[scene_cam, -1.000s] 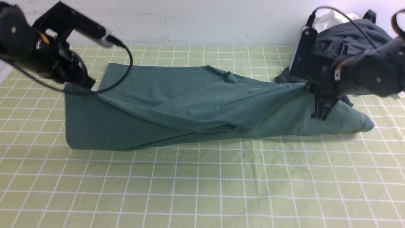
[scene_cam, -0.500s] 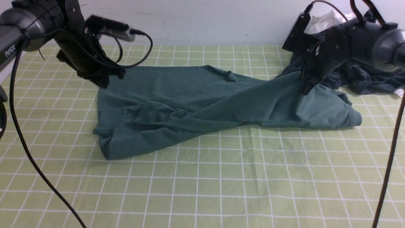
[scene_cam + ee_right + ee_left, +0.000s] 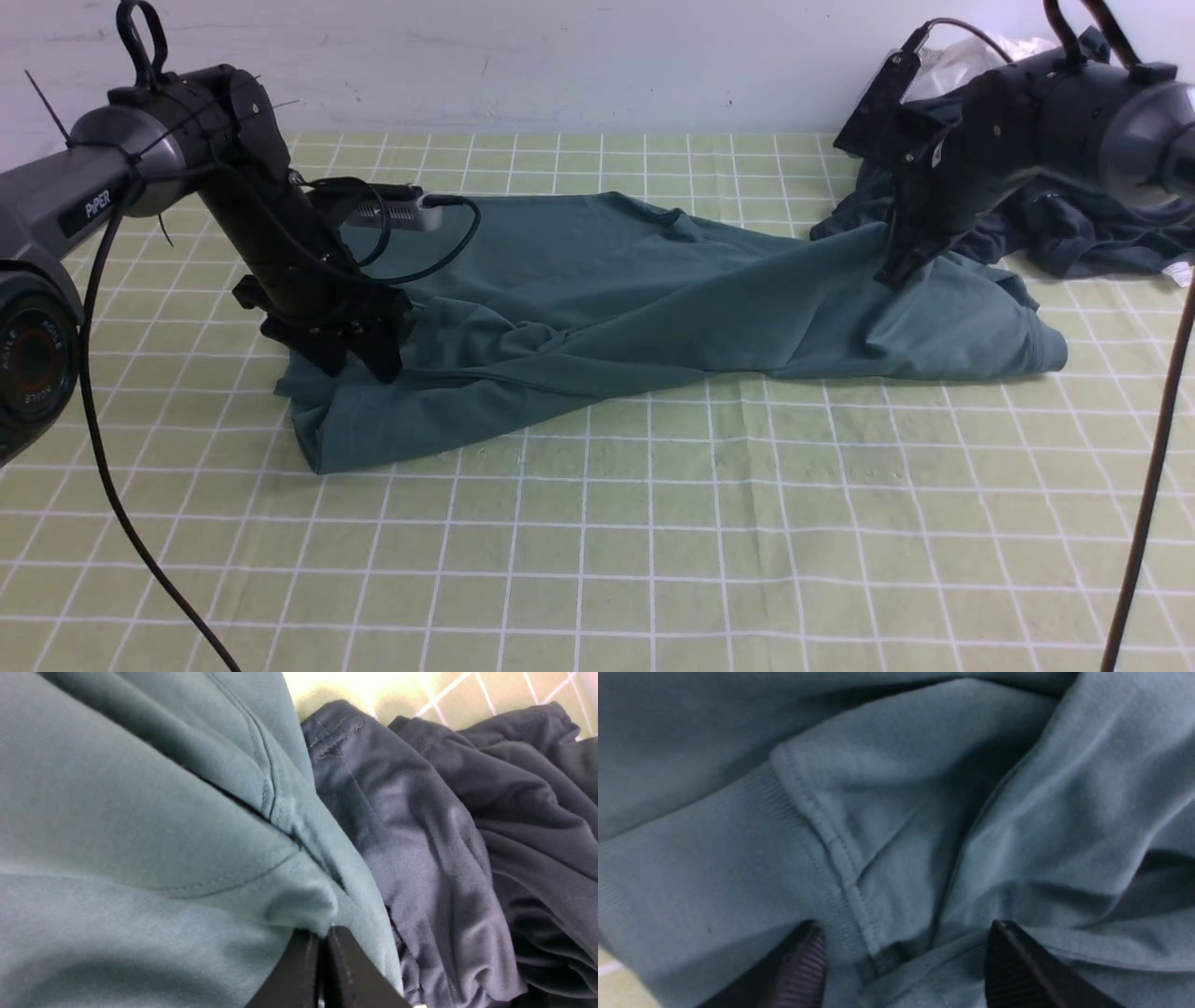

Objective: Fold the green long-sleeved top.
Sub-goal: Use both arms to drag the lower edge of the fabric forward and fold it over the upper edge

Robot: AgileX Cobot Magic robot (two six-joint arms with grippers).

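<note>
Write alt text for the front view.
A green top lies rumpled across a checked tablecloth. The left hand is open over its left end; the right hand pinches its right side. A dark garment lies behind the right arm.

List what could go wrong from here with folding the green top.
1. The left gripper stands open over the bunched left end of the green long-sleeved top. Closing there may pinch several layers, the ribbed cuff included, and lock in wrinkles.
2. The right gripper is shut on the top's edge, right beside the dark grey garment. A pull could drag that garment along.
</note>
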